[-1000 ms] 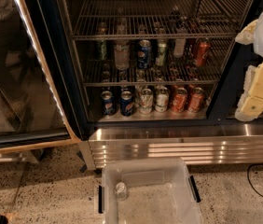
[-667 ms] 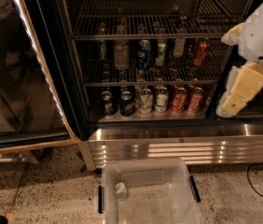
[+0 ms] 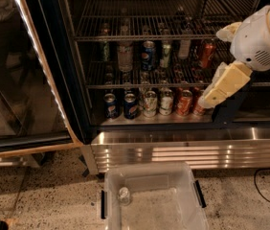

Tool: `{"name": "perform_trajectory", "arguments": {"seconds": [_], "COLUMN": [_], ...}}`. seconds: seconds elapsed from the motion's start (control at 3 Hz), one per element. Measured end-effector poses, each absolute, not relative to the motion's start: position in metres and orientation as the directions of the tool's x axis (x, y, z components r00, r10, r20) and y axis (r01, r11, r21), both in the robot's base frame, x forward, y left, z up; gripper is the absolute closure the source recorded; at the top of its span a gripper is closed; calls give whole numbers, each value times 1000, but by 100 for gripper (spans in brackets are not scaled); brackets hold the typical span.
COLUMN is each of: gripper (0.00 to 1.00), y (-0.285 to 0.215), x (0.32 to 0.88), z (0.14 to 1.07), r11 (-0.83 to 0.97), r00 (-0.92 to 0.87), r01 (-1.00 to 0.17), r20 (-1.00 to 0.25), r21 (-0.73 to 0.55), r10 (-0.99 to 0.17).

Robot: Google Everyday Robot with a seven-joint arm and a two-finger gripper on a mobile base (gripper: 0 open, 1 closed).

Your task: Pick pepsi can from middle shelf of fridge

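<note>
The fridge (image 3: 73, 80) stands open with its glass door (image 3: 15, 75) swung to the left. A dark-blue pepsi can (image 3: 148, 55) stands upright on the middle shelf (image 3: 125, 84), a wire rack, between a clear bottle and a green-and-white can. An orange-red can (image 3: 206, 53) stands at the right of the same rack. My gripper (image 3: 209, 100), cream-coloured under a white arm, hangs in front of the fridge's right side. It is lower than the pepsi can and well to its right, near the orange-red cans of the bottom row. It holds nothing that I can see.
The bottom row holds two dark-blue cans (image 3: 130, 105), pale cans and orange-red cans (image 3: 184, 103). A ribbed steel base (image 3: 187, 150) juts out below. A clear plastic bin (image 3: 198, 195) with a small round object (image 3: 124, 194) sits on the floor in front. A black cable (image 3: 269, 186) lies at the right.
My arm and gripper have moved left and down from the right edge, further in front of the fridge's right side. The cans have not moved.
</note>
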State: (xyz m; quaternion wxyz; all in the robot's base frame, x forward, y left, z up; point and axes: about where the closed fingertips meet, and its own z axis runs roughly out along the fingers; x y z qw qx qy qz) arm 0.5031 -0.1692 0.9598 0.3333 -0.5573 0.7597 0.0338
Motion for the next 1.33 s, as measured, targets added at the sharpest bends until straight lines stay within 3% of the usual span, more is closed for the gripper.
{"name": "perform_trajectory", "arguments": {"seconds": [0.67, 1.33], "gripper": [0, 0], "y": [-167, -129], "x": [506, 540], "z": [961, 936], "r11": [384, 420], "r00": [-144, 3], "r01": [-858, -817], "r20": [-558, -732], "r21": [-341, -395], "r10": [-817, -682]}}
